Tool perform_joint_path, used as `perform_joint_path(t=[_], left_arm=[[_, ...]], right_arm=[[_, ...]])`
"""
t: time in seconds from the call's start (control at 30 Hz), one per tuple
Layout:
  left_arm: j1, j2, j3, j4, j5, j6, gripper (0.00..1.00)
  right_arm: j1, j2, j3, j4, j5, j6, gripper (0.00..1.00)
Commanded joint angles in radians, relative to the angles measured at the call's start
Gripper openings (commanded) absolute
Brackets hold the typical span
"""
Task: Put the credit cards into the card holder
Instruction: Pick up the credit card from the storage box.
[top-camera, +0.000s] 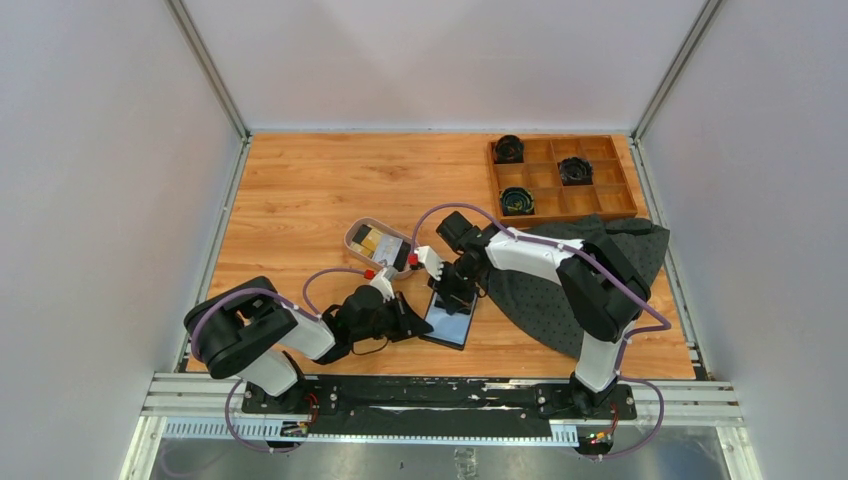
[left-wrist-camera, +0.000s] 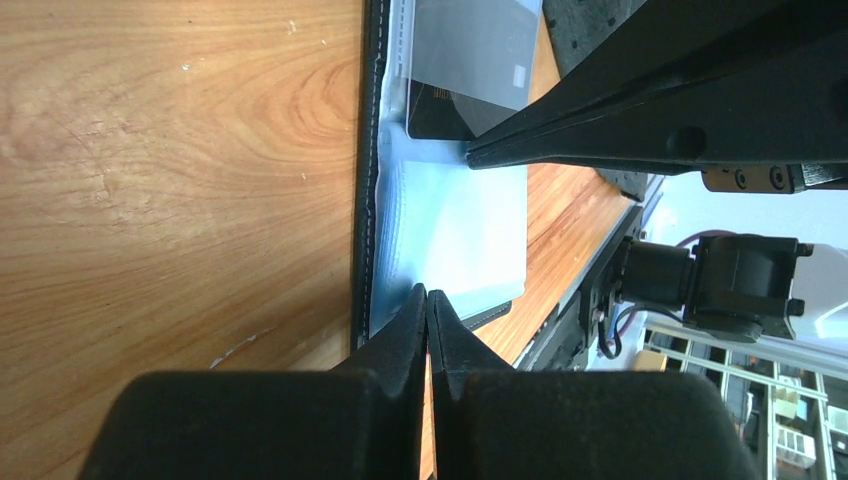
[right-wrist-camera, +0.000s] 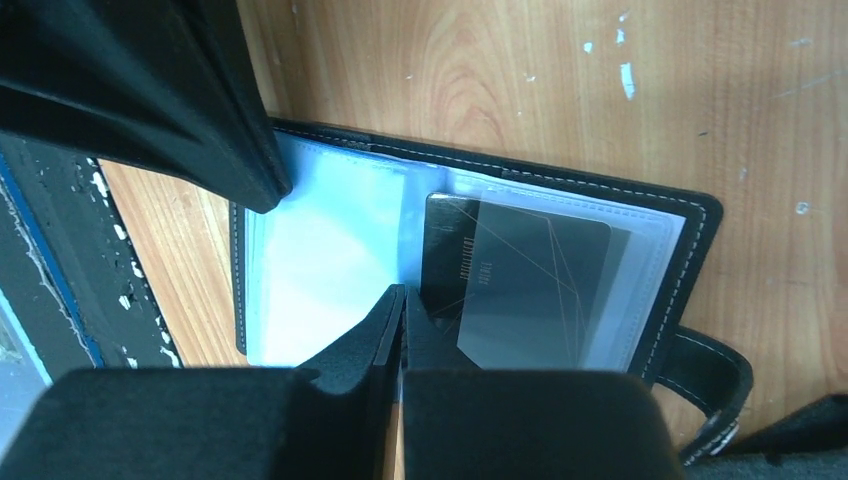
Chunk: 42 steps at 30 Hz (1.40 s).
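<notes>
Card holder (top-camera: 449, 322) lies open and flat on the surface (top-camera: 300, 190) near its front edge, clear sleeves up, between the two end effectors.

One dark credit card (right-wrist-camera: 520, 275) sits in the sleeve on the snap-tab side. Most of it is under plastic; a darker strip toward the spine looks uncovered.

Right end effector (right-wrist-camera: 402, 305): fingers together, tips down at the spine, just beside that card edge.

Left end effector (left-wrist-camera: 427, 305): fingers together at the outer edge of the opposite sleeve. Cannot tell whether it nips the plastic.

Judgement: the step is seating the card.
- Push low and slow along the card's plane with the closed tips.
- The left side should pin the holder against sliding.
- Stop once the strip is covered.

Pose: left arm folded low, reaching right. Right arm reaches left across the dark cloth (top-camera: 580, 285), wrist pitched down.

More cards (top-camera: 370, 239) lie in the oval tray (top-camera: 350, 237) just behind.
</notes>
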Motion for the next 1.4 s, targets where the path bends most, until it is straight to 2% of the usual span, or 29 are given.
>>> perform_joint_path(t=[0.0,0.6,0.7,0.8,0.97,1.07,1.13,1.2,1.37], left_arm=[[-0.008,0.019,-0.007,-0.046,-0.046,0.006,0.00],[-0.008,0.037,0.006,-0.060,-0.035,0.021,0.00],[-0.008,0.038,0.009,-0.059,-0.032,0.023,0.00],[-0.008,0.009,0.010,-0.059,-0.014,0.034,0.01],[-0.009,-0.163,-0.006,-0.127,0.005,0.053,0.11],[-0.013,-0.300,-0.003,-0.239,-0.002,0.077,0.29],[-0.013,-0.353,-0.011,-0.283,-0.003,0.079,0.43],[-0.013,-0.371,-0.025,-0.287,0.008,0.068,0.52],[-0.018,-0.327,-0.020,-0.286,0.040,0.034,0.60]], right_arm=[[0.013,0.012,0.019,0.009,0.106,0.018,0.02],[0.011,-0.044,-0.009,0.083,0.306,0.043,0.03],[0.010,-0.062,-0.007,0.069,0.259,0.024,0.06],[-0.008,-0.097,0.018,-0.018,0.069,-0.055,0.13],[-0.084,-0.154,0.017,-0.113,-0.113,-0.172,0.24],[-0.117,-0.162,0.019,-0.164,-0.156,-0.242,0.24],[-0.119,-0.168,0.011,-0.172,-0.144,-0.267,0.25],[-0.119,-0.167,0.008,-0.170,-0.132,-0.278,0.25],[-0.119,-0.136,0.006,-0.132,-0.062,-0.239,0.25]])
